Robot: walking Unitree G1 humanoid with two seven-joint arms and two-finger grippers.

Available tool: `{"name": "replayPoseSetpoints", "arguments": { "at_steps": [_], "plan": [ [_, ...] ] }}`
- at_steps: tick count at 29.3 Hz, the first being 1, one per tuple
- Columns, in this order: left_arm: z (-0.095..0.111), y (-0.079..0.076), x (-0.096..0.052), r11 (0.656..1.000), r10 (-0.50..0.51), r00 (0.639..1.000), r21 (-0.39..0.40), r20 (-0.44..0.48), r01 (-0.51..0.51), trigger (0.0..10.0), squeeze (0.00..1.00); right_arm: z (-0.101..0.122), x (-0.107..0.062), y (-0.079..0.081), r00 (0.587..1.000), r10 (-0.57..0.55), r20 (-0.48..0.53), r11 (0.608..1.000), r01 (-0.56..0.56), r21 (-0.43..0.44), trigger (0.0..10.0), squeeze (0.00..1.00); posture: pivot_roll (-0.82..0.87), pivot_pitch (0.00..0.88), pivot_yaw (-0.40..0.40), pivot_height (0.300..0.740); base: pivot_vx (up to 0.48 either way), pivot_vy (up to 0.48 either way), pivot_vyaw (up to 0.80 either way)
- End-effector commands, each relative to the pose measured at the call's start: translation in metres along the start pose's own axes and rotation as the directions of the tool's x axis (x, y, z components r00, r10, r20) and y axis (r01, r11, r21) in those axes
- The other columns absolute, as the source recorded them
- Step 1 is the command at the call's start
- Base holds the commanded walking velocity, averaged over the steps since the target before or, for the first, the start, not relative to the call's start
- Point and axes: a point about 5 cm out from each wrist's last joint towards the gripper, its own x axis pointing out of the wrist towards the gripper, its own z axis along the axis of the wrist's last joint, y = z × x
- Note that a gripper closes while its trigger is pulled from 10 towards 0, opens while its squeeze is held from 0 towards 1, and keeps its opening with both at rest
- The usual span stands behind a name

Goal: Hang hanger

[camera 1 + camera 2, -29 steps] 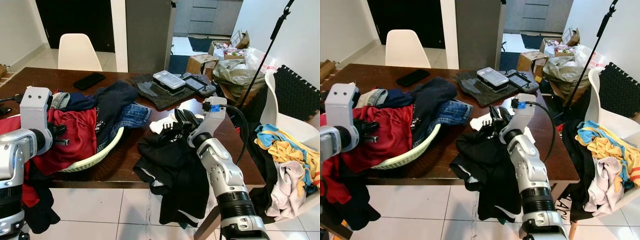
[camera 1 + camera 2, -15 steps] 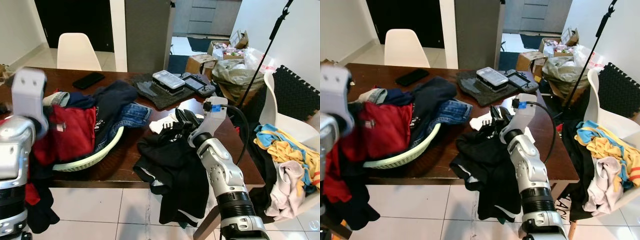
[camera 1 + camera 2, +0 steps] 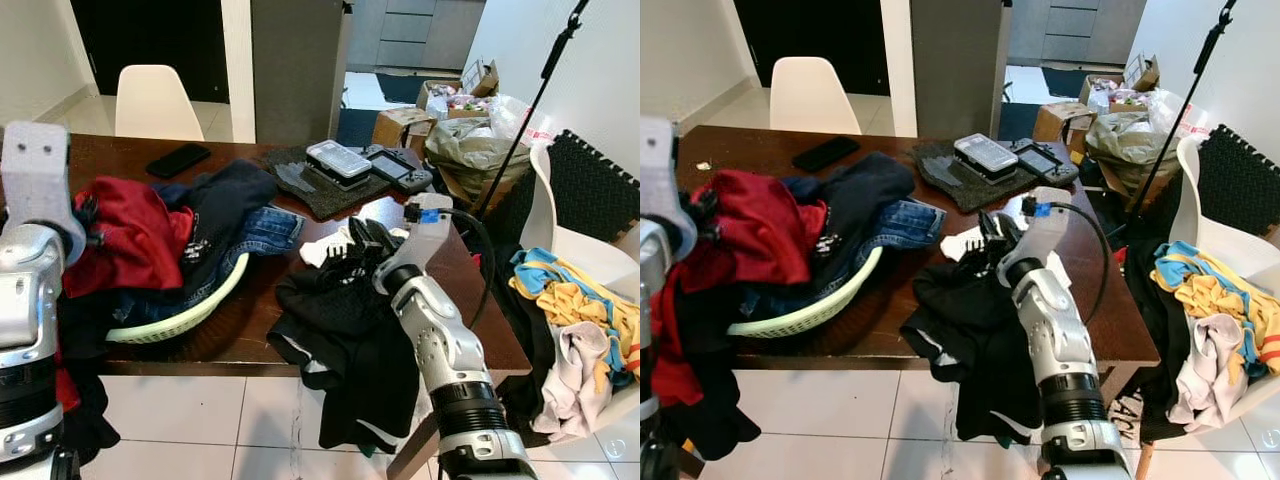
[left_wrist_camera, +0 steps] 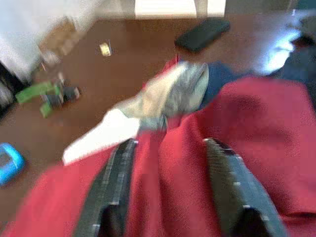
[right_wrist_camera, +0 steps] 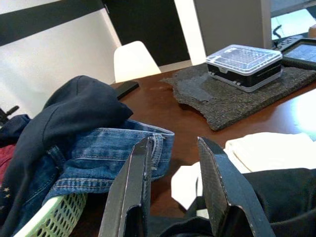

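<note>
My left gripper [image 3: 88,215] is raised at the left over the pale green laundry basket [image 3: 190,315]. It is shut on a red garment [image 3: 135,235], which hangs from it; the left wrist view has the red cloth [image 4: 276,148] bunched between the two fingers. My right gripper [image 3: 358,240] rests low on the table's right half, at the upper edge of a black garment [image 3: 345,320] that drapes over the front edge. Its fingers [image 5: 136,182] stand apart, and jeans [image 5: 113,158] show through the gap. I cannot make out a hanger.
The basket holds a navy top [image 3: 225,195] and jeans [image 3: 265,230]. A white cloth [image 3: 325,248], a phone [image 3: 178,160] and a dark mat with a plastic box [image 3: 338,160] lie on the brown table. A white chair [image 3: 575,300] piled with clothes stands at the right, beside a black stand pole [image 3: 530,110].
My left arm has risen and pulled the red garment up out of the basket. The right arm and the black garment have stayed where they were.
</note>
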Motion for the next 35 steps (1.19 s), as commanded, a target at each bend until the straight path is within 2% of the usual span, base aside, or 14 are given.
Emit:
{"name": "replayPoseSetpoints", "arguments": {
  "at_steps": [1, 3, 6, 10, 11, 13, 14, 15, 16, 17, 18, 22, 28, 35],
  "plan": [
    [-0.017, -0.003, 0.002, 0.998, -0.020, 0.996, -0.055, -0.083, 0.015, 10.0, 1.00, -0.007, -0.002, -0.001, 1.000, -0.002, -0.027, 1.000, 0.002, -0.002, 10.0, 0.00, 0.09, 0.000, -0.041, 0.740, 0.000, 0.000, 0.00],
    [-0.018, 0.002, 0.004, 0.993, 0.016, 0.997, -0.112, -0.075, -0.025, 10.0, 1.00, -0.007, -0.002, 0.000, 1.000, 0.001, -0.028, 1.000, -0.001, -0.001, 10.0, 0.00, 0.08, 0.000, -0.041, 0.740, 0.000, 0.000, 0.00],
    [-0.021, 0.002, 0.006, 0.987, -0.008, 0.993, -0.158, -0.119, -0.011, 10.0, 1.00, -0.006, -0.001, 0.000, 1.000, 0.002, -0.028, 1.000, -0.002, 0.000, 10.0, 0.00, 0.09, 0.000, -0.037, 0.740, 0.000, 0.000, 0.00],
    [-0.028, -0.001, 0.008, 0.987, -0.049, 0.986, -0.162, -0.158, 0.023, 10.0, 1.00, -0.007, -0.002, -0.001, 1.000, 0.002, -0.029, 1.000, -0.002, 0.001, 10.0, 0.00, 0.09, 0.000, -0.036, 0.740, 0.000, 0.000, 0.00],
    [-0.034, -0.003, 0.008, 0.983, -0.083, 0.978, -0.177, -0.189, 0.049, 10.0, 0.81, -0.007, -0.002, -0.002, 1.000, 0.001, -0.030, 1.000, -0.001, 0.000, 10.0, 0.00, 0.08, 0.000, -0.033, 0.740, 0.000, 0.000, 0.00],
    [-0.034, -0.003, 0.008, 0.983, -0.083, 0.978, -0.177, -0.189, 0.049, 10.0, 0.81, -0.007, -0.002, -0.002, 1.000, 0.001, -0.030, 1.000, -0.001, 0.000, 10.0, 0.00, 0.08, 0.000, -0.033, 0.740, 0.000, 0.000, 0.00],
    [-0.037, -0.005, 0.008, 0.982, -0.097, 0.975, -0.178, -0.200, 0.061, 10.0, 0.00, -0.007, -0.003, -0.002, 1.000, -0.001, -0.030, 1.000, 0.001, 0.001, 10.0, 0.00, 0.08, 0.000, -0.031, 0.740, 0.000, 0.000, 0.00],
    [-0.037, -0.005, 0.008, 0.982, -0.097, 0.975, -0.178, -0.200, 0.061, 10.0, 0.00, -0.007, -0.003, -0.002, 1.000, -0.001, -0.030, 1.000, 0.001, 0.001, 10.0, 0.00, 0.08, 0.000, -0.031, 0.740, 0.000, 0.000, 0.00],
    [-0.035, -0.005, 0.007, 0.984, -0.091, 0.979, -0.168, -0.184, 0.059, 0.7, 0.00, -0.007, -0.005, -0.004, 1.000, -0.012, -0.027, 1.000, 0.012, 0.002, 10.0, 0.00, 0.08, 0.000, -0.029, 0.740, 0.000, 0.000, 0.00],
    [-0.034, -0.005, 0.007, 0.985, -0.085, 0.981, -0.164, -0.175, 0.056, 0.7, 0.00, -0.007, -0.005, -0.004, 1.000, -0.014, -0.027, 1.000, 0.014, 0.002, 10.0, 0.00, 0.08, 0.000, -0.029, 0.740, 0.000, 0.000, 0.00],
    [-0.031, -0.004, 0.008, 0.985, -0.074, 0.985, -0.166, -0.158, 0.048, 0.0, 0.00, -0.007, -0.005, -0.004, 1.000, -0.015, -0.027, 1.000, 0.016, 0.001, 10.0, 0.00, 0.09, 0.000, -0.029, 0.740, 0.000, 0.000, 0.00],
    [-0.026, -0.001, 0.008, 0.987, -0.049, 0.990, -0.161, -0.130, 0.028, 0.0, 0.00, -0.007, -0.004, -0.004, 1.000, -0.016, -0.025, 1.000, 0.017, 0.001, 10.0, 0.00, 0.09, 0.000, -0.029, 0.740, 0.000, 0.000, 0.00],
    [0.006, -0.002, 0.003, 0.998, -0.012, 0.995, -0.053, 0.104, 0.017, 0.0, 0.00, -0.006, -0.003, -0.004, 1.000, -0.018, -0.019, 1.000, 0.018, 0.004, 10.0, 0.00, 0.09, 0.000, -0.032, 0.740, 0.000, 0.000, 0.00],
    [0.011, -0.014, 0.002, 0.996, -0.042, 0.991, -0.068, 0.127, 0.051, 0.0, 0.00, -0.006, -0.001, -0.004, 1.000, -0.015, -0.022, 1.000, 0.015, 0.005, 10.0, 0.00, 0.08, 0.000, -0.031, 0.740, 0.000, 0.000, 0.00]
  ]
}}
